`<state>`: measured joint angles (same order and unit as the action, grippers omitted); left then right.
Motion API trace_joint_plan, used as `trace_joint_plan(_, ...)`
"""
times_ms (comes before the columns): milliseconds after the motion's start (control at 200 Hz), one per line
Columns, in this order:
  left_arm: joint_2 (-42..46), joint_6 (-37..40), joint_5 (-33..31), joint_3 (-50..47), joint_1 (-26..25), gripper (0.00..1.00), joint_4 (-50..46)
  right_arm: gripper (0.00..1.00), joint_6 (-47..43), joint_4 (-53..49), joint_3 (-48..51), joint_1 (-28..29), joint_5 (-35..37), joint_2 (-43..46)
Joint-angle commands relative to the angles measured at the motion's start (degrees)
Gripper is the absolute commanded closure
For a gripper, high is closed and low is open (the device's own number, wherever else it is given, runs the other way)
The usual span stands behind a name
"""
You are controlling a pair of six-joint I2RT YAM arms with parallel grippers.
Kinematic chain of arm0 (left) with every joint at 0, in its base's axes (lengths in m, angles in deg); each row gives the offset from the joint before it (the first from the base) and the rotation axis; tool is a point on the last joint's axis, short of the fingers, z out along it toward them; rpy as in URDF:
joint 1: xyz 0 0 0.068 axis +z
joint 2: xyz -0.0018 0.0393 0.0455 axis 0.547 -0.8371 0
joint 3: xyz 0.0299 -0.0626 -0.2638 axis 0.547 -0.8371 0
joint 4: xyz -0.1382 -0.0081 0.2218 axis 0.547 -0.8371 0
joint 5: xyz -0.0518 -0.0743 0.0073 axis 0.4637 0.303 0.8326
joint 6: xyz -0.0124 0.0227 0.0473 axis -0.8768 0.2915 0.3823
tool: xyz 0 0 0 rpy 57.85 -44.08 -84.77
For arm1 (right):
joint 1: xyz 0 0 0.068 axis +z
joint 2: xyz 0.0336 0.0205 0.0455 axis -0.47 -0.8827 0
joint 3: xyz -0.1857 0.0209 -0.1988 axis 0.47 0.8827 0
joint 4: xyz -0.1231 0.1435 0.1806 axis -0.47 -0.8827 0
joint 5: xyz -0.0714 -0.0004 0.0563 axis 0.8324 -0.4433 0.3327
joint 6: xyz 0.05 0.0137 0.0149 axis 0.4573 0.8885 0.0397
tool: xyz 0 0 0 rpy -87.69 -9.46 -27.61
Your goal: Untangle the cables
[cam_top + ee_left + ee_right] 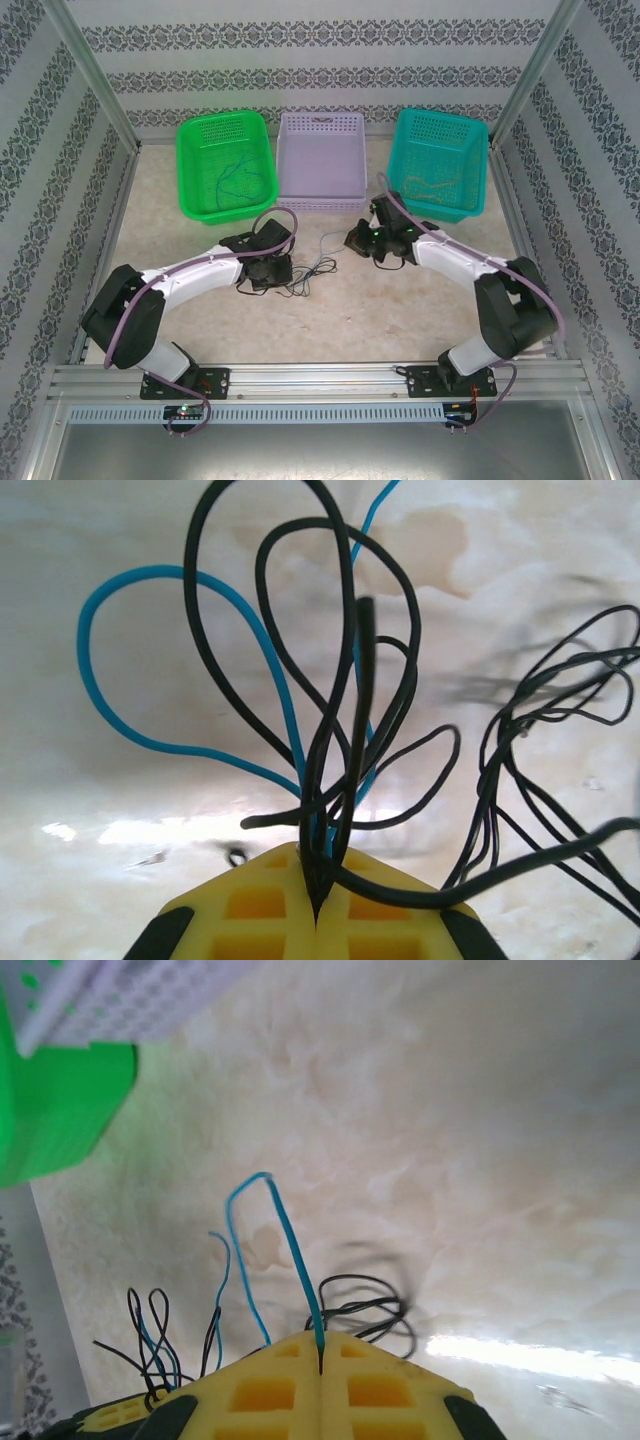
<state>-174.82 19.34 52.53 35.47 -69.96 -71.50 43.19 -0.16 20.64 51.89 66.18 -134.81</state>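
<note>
Pinching a bunch of black wires in the left gripper, jaws shut tight on them. Looping up and away in front of those jaws, with a blue wire running down into the same pinch, as far as can be told. Holding one blue strand in the right gripper too, jaws shut on it, with more black loops lying on the table just past the tips. From above, parked close together, with a small messy heap between the two sets of jaws. Sorted already, by the look of it: a blue curl in the green basket beyond the left jaws, and some yellowish wires in the teal basket beyond the right jaws. Nothing to be seen in the pale purple basket between them. About halfway, at a guess. Left to do: pull the blue free of the black, then put each away.
</note>
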Motion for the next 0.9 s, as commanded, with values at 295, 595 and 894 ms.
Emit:
trace_joint_plan(295, 3.4, 0.1, -10.1, 2.3, 1.1, 1.0, -12.6, 1.0, -14.7, -15.6, -3.1, -10.6, 7.4, 8.6)
trace_joint_plan(595, 3.0, -0.9, -11.0, 2.1, 2.6, 1.0, -15.5, 1.0, -19.6, -19.3, -6.2, -14.6, 13.6, 14.1)
trace_joint_plan(894, 2.2, -2.7, -10.9, 2.0, 2.6, 0.82, -15.1, 1.0, -20.4, -18.9, -6.6, -13.4, 12.5, 15.2)
